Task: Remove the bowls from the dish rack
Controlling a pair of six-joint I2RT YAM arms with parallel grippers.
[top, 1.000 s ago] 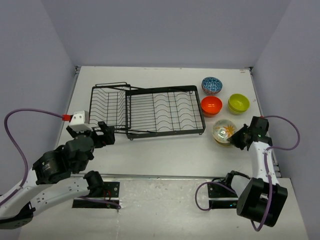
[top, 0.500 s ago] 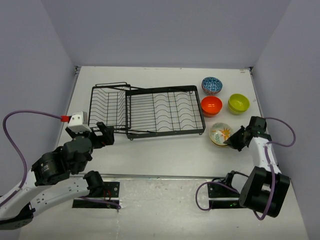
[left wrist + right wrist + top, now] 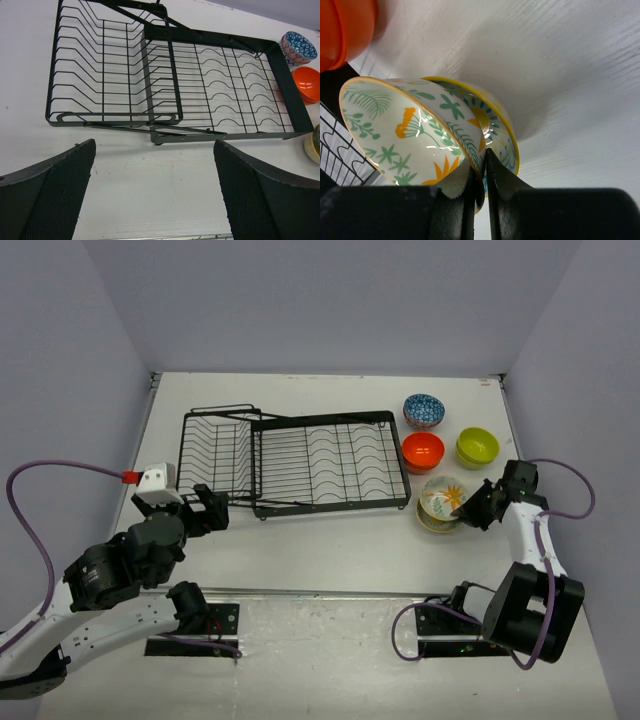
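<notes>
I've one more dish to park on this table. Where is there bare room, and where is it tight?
Bare table runs along the far edge behind the dish rack, and also in front of it, toward the near edge. Right of the rack is crowded: blue bowl, orange bowl, green bowl, and the floral bowl pinched by the right gripper.

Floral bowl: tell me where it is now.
Top view, right side: the floral bowl leans in a yellow-rimmed bowl near the orange bowl, rim pinched by the right gripper.

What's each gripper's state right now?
Left gripper: open, holding nothing.
Right gripper: shut on the rim of the floral bowl.
</notes>
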